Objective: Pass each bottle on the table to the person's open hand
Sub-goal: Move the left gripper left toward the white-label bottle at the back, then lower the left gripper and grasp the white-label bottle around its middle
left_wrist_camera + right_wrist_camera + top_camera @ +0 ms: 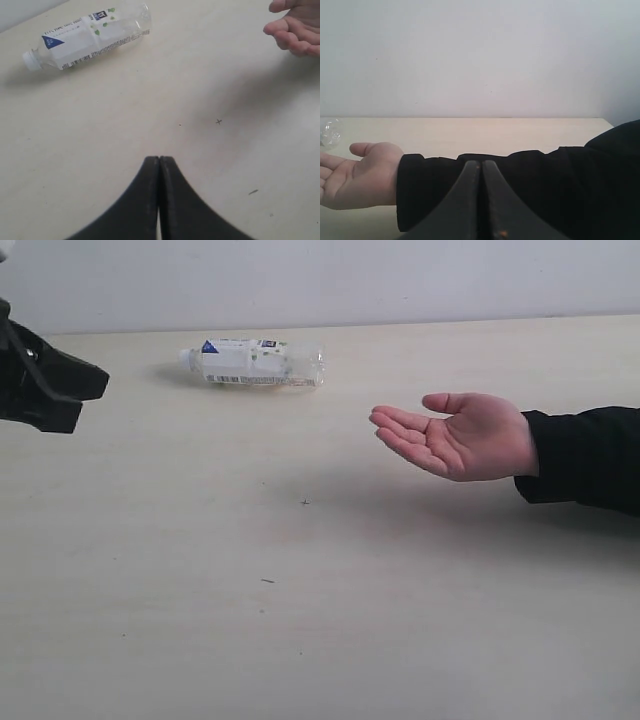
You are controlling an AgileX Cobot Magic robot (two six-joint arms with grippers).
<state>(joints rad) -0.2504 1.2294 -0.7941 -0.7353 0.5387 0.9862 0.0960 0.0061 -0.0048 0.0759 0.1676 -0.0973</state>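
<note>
One bottle (252, 362) with a white-blue label and white cap lies on its side at the back of the table (300, 620), also seen in the left wrist view (87, 36); its clear base shows at the edge of the right wrist view (329, 132). The other bottles are out of view. The person's open hand (458, 435) hovers palm up at the right, black sleeve behind it, shown too in the wrist views (295, 27) (357, 175). My left gripper (85, 385) is at the far left, shut and empty (159, 159). My right gripper (480, 162) is shut, in front of the sleeve.
A pale wall (320, 280) runs along the table's far edge. The person's black-sleeved forearm (585, 455) reaches in from the right edge. Tiny dark specks (305, 502) dot the tabletop.
</note>
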